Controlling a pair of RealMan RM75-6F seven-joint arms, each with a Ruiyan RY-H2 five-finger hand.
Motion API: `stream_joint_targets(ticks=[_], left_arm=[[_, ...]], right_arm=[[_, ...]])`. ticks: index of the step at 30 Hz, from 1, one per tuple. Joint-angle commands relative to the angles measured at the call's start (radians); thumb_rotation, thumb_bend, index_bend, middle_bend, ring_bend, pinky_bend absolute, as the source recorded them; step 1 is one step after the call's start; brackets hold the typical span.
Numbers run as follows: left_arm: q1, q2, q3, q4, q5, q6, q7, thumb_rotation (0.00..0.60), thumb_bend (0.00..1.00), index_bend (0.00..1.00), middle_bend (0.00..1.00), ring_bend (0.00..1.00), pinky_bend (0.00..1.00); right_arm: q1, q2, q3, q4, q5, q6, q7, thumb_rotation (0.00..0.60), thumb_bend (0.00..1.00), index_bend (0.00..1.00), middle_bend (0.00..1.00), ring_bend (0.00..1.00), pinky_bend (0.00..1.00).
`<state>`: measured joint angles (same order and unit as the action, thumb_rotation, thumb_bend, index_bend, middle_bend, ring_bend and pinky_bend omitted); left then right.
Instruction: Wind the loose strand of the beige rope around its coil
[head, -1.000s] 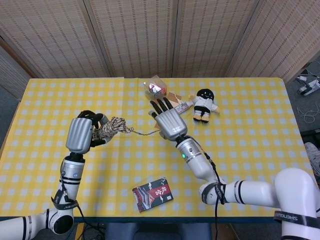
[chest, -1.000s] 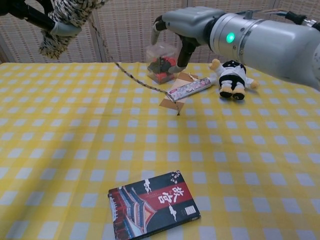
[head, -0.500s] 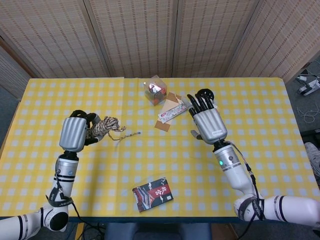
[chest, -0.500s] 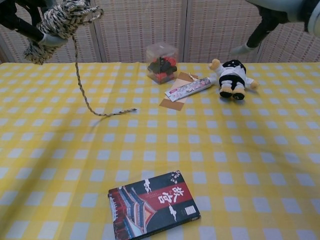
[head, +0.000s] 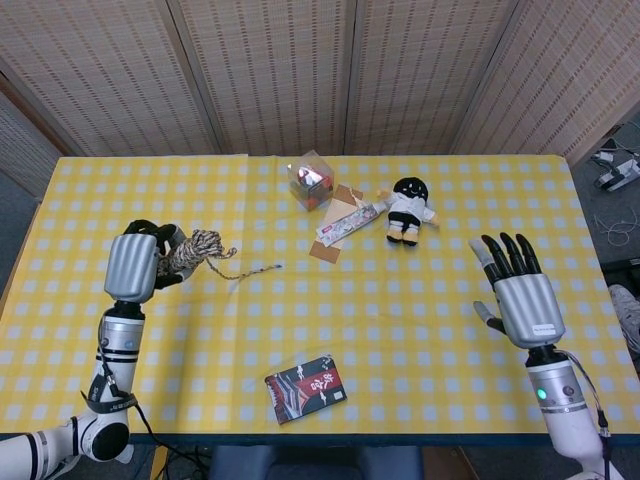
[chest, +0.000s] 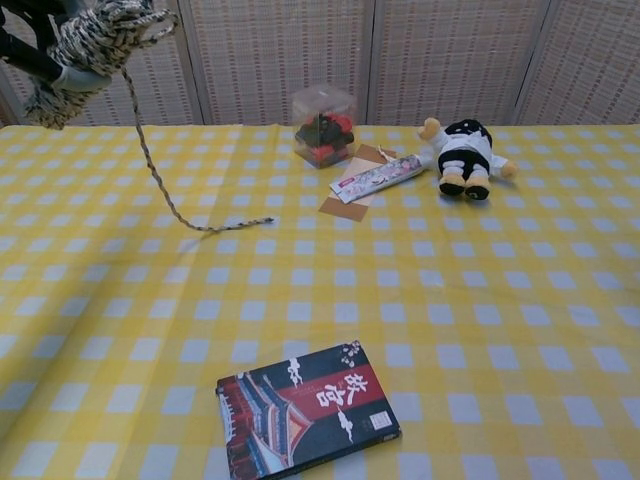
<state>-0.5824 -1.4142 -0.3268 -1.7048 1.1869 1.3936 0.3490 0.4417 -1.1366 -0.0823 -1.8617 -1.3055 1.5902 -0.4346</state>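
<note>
My left hand (head: 132, 264) grips the beige rope coil (head: 196, 251) above the left part of the table; the coil (chest: 92, 42) shows at the top left of the chest view. The loose strand (chest: 160, 195) hangs down from the coil and trails right along the cloth, with its end (head: 272, 267) lying free. My right hand (head: 522, 296) hovers far to the right, fingers spread and holding nothing. It is out of the chest view.
A yellow checked table (head: 420, 330) holds a dark book (head: 306, 388) near the front edge. A clear box of red items (head: 309, 180), a flat packet on brown card (head: 342, 224) and a small black-and-white doll (head: 406, 209) sit at the back.
My right hand let go of the strand and swung far right and toward me, leaving the chest view. The strand dropped onto the cloth. My left hand drifted slightly left with the coil.
</note>
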Motion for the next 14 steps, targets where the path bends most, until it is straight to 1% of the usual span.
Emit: stream_joint_targets(ticks=[1,5,7,10,14], left_arm=[[0.002,0.002,0.002,-0.002,0.001,0.000,0.001,0.600,0.27,0.77,0.85,0.61,0.32],[0.009,0.006,0.008,-0.005,0.006,0.006,0.004,0.600,0.27,0.77,0.85,0.61,0.32],[0.012,0.007,0.010,-0.005,0.007,0.010,0.006,0.600,0.27,0.77,0.85,0.60,0.32],[0.017,0.009,0.012,-0.003,0.009,0.014,0.009,0.600,0.27,0.77,0.85,0.61,0.32],[0.021,0.008,0.015,-0.002,0.007,0.012,0.010,0.600,0.27,0.77,0.85,0.61,0.32]], right_arm=[[-0.116,-0.010,-0.065,0.073,-0.075,0.072,0.089,0.600,0.20,0.10,0.11,0.00,0.00],[-0.200,-0.014,-0.091,0.148,-0.133,0.122,0.182,0.600,0.20,0.11,0.12,0.00,0.00],[-0.230,-0.014,-0.095,0.170,-0.144,0.137,0.195,0.600,0.20,0.12,0.12,0.00,0.00],[-0.266,-0.010,-0.095,0.180,-0.151,0.141,0.206,0.600,0.20,0.12,0.12,0.00,0.00],[-0.288,-0.006,-0.083,0.190,-0.158,0.118,0.234,0.600,0.20,0.12,0.12,0.00,0.00]])
